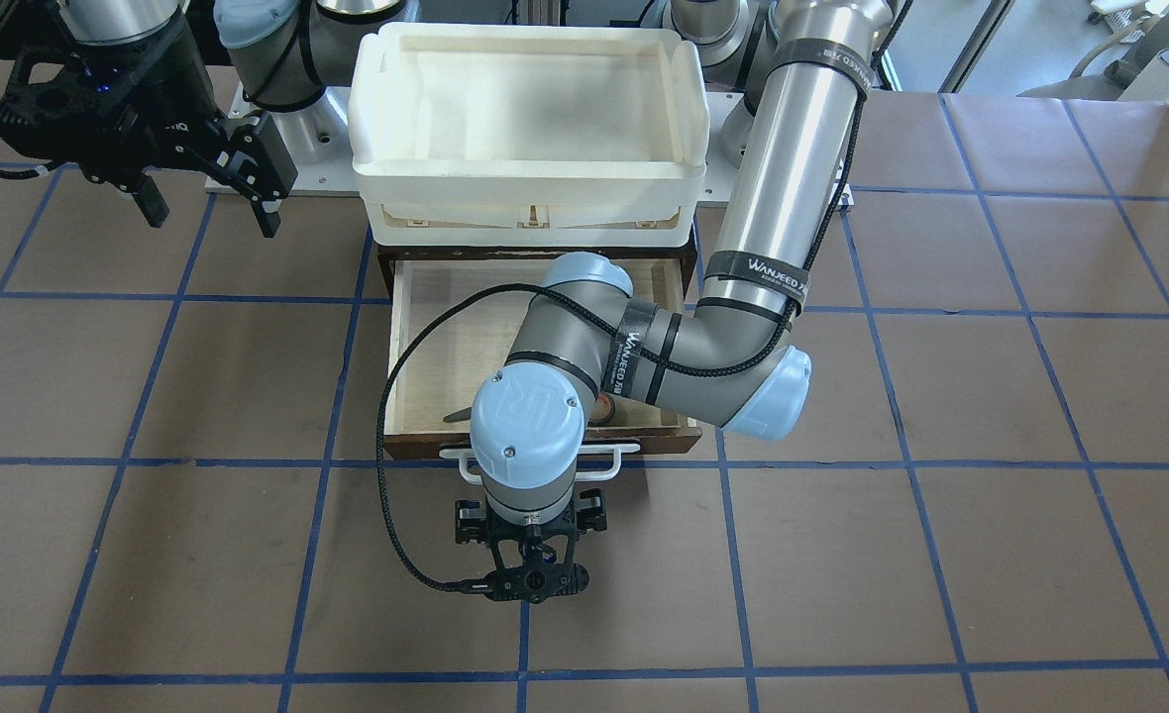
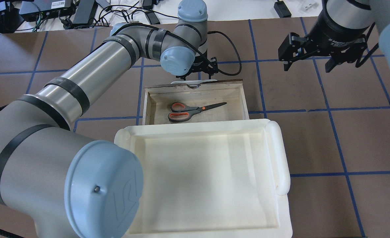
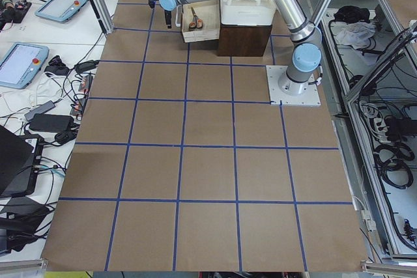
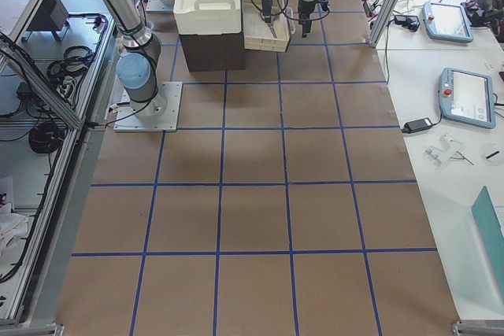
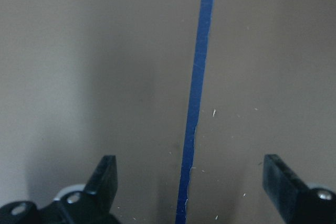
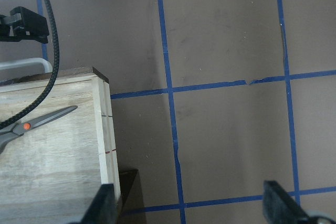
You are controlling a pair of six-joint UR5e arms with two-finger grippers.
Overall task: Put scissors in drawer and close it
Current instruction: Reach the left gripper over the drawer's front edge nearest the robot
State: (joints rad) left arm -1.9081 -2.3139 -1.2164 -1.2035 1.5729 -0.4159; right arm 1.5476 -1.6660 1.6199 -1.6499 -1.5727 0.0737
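Observation:
The scissors (image 2: 195,110), with grey handles lined orange, lie flat in the open wooden drawer (image 2: 234,99), blades toward the robot's right. They also show in the right wrist view (image 6: 31,124). The drawer (image 1: 446,317) sticks out from under the white bin. My left wrist (image 1: 527,436) hangs over the drawer's white bar handle (image 1: 616,458). My left gripper (image 5: 191,166) is open and empty, pointing down at bare table beside the drawer front. My right gripper (image 1: 213,220) is open and empty, hovering over the table to the drawer's right (image 2: 307,68).
A white plastic bin (image 2: 281,158) sits on the dark cabinet above the drawer. Brown table paper with blue tape lines (image 5: 197,87) surrounds it. The left arm's black cable (image 1: 386,475) loops beside the drawer.

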